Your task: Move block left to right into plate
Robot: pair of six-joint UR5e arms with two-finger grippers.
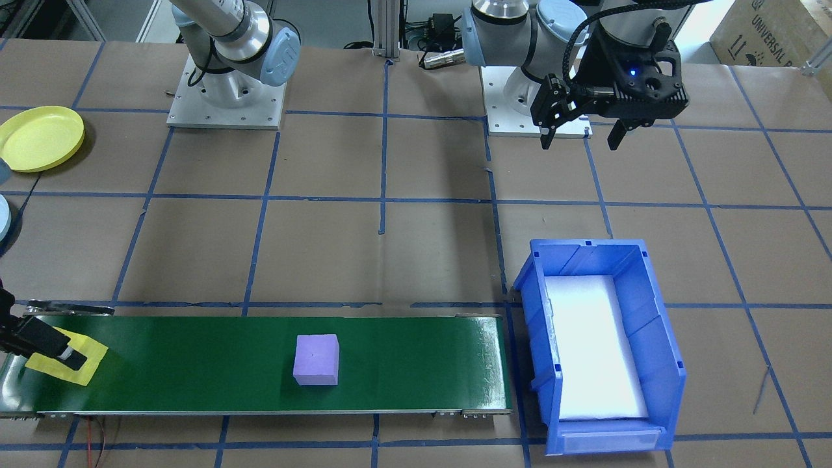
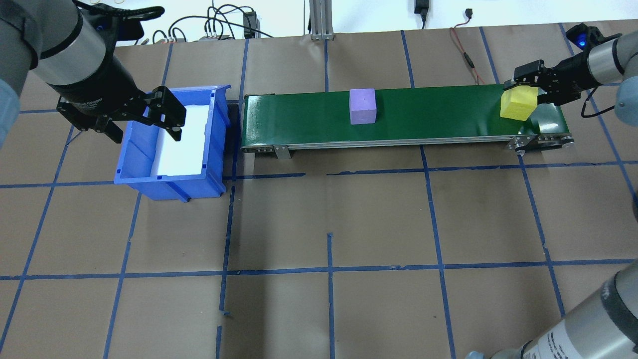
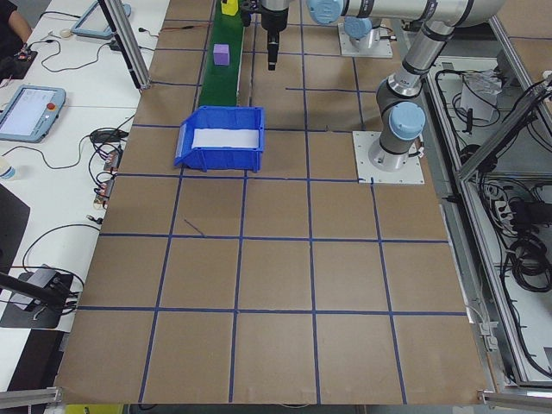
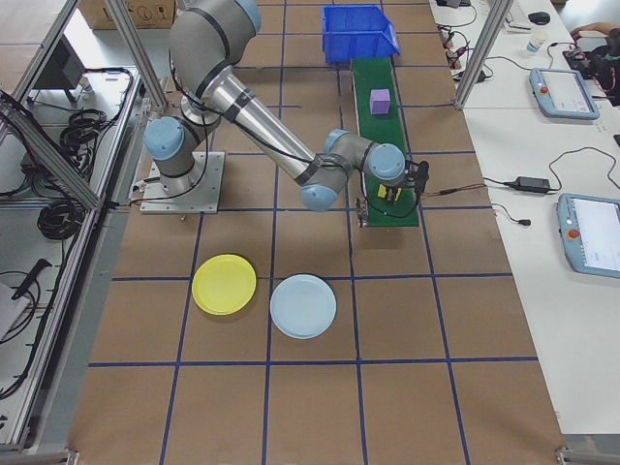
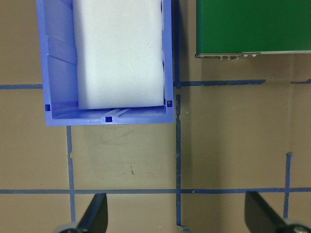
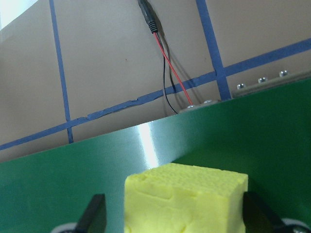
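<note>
Right now the right gripper [image 2: 524, 94] is open around the yellow foam block [image 2: 518, 104] at the end of the green conveyor belt [image 2: 438, 117] farthest from the blue bin [image 2: 149, 164]. Judging by that, the pick is not yet made; next comes a grip, lift and carry to the yellow plate [image 4: 224, 284], well apart from the belt. A purple block [image 2: 362, 105] sits mid-belt. The left gripper [image 2: 142, 122] hangs open over bare table beside the bin.

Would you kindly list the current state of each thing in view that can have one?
Left gripper: open, empty, above bare table beside the blue bin.
Right gripper: open around the yellow block.
Yellow block: at the belt's end, not yet gripped.
Purple block: resting on the green belt, untouched.
Blue bin: upright, white pad inside, no blocks.
Yellow plate: on the table, empty.
Light blue plate: on the table, empty.
Green belt: motion cannot be told.
</note>
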